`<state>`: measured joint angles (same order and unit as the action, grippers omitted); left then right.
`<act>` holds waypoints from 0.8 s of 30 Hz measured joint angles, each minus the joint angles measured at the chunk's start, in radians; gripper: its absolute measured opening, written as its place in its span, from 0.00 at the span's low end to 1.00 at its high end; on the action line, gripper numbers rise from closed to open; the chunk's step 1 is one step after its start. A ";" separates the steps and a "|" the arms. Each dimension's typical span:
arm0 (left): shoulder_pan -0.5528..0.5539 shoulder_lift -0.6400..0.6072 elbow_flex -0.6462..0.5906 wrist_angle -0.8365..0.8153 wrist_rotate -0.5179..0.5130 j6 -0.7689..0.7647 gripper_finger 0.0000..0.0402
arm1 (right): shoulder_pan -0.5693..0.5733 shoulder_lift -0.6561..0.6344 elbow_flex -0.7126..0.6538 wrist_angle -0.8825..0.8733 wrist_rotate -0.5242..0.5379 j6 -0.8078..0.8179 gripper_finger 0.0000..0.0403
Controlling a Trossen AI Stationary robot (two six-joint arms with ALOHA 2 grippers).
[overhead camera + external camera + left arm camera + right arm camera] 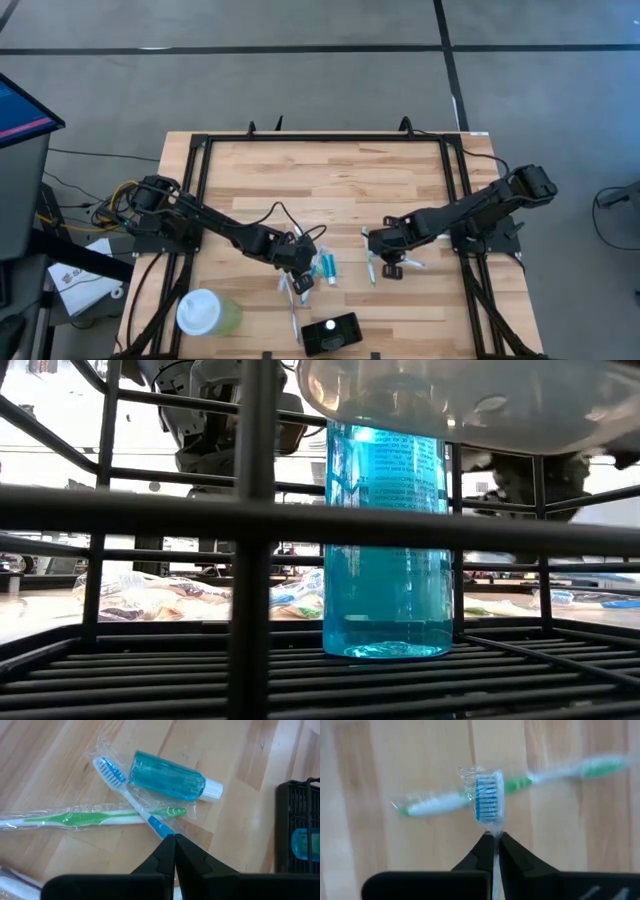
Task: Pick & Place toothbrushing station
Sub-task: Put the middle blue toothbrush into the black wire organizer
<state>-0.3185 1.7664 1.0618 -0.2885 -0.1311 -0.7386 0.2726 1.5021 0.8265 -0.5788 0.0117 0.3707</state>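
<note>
Right tool is closed on a wrapped blue-bristled toothbrush; left tool [174, 839] is shut and empty above another. Black wire holder [331, 334] is being filled w/ one teal bottle; most items are lying loose on the bench.

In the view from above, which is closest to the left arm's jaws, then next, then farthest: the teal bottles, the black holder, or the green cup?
1. teal bottles: right beside the left gripper, toward table middle.
2. black holder: at the near edge.
3. green cup: out toward the left corner.
</note>
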 joint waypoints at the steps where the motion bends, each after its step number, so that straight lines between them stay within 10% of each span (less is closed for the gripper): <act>1: -0.001 0.000 0.000 0.001 -0.002 0.003 0.01 | 0.000 0.000 0.011 -0.005 0.010 0.000 0.01; 24: -0.104 -0.438 -0.333 0.387 -0.149 0.139 0.01 | -0.006 -0.004 0.319 0.158 0.136 0.019 0.00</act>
<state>-0.4226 1.3287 0.7284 0.0985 -0.2800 -0.6000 0.2663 1.4982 1.1453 -0.4210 0.1473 0.3897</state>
